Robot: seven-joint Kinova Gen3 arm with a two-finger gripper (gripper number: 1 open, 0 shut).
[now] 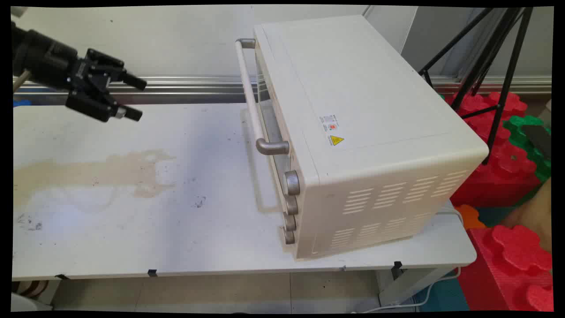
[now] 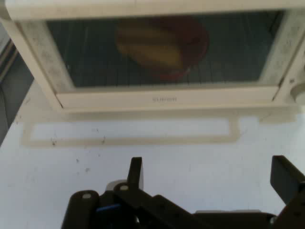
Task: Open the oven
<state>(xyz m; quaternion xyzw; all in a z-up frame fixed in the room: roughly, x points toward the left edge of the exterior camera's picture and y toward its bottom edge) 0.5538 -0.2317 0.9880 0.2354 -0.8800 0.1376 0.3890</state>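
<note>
Tool: I have the black two-finger tool [image 1: 132,98] raised at the far left of the bench [image 1: 132,221], its fingers spread apart and holding nothing; in the hand view both fingertips [image 2: 136,171] stand wide with only bare bench between them.

Nearest thing: the cream toaster oven [image 1: 353,132] stands on the bench's right half, well apart from the tool, and the tool points across the open surface at its front.

Door: the glass door [image 2: 162,47] is shut and faces left, towards my tool.

Handle: a long pale bar [image 1: 248,88] on grey metal brackets runs across the top of the door. Its long axis lies from the far side of the bench to the near side, crosswise to the line of the tool.

Knobs: four ribbed metal knobs [image 1: 291,182] sit in a column at the oven's near front corner.

Inside: through the dark glass I make out something yellow in a reddish round dish [image 2: 164,45], perhaps a banana, though the glass blurs it.

Surfaces: smooth painted metal with vent slots [image 1: 397,194] on the oven's side; the white bench is scuffed, with my arm's tan shadow [image 1: 88,172] on its left.
</note>
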